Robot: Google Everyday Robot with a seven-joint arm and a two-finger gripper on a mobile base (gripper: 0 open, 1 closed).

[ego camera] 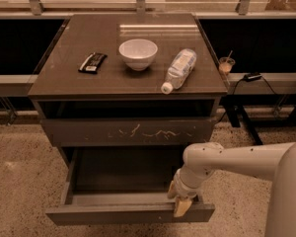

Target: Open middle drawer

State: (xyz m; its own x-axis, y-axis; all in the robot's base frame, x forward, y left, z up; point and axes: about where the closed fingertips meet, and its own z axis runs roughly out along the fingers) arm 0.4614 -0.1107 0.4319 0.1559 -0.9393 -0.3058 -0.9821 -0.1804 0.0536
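Observation:
The middle drawer (113, 214) stands pulled well out of the dark cabinet, with its plain flat front low in the camera view and its inside bare. My gripper (179, 198) is at the right part of the drawer front's top edge. One pale finger is inside the drawer and one fingertip (182, 208) lies over the front, and the gripper is opening at the front panel. My white arm (246, 157) reaches in from the right. The drawer front with whitish scratches (128, 131) above it is closed.
On the cabinet top (64, 78) lie a white bowl (138, 53), a plastic bottle on its side (179, 69) and a black packet (92, 62). A small cup with a straw (226, 64) stands on a ledge to the right. Speckled floor (19, 181) lies to the left.

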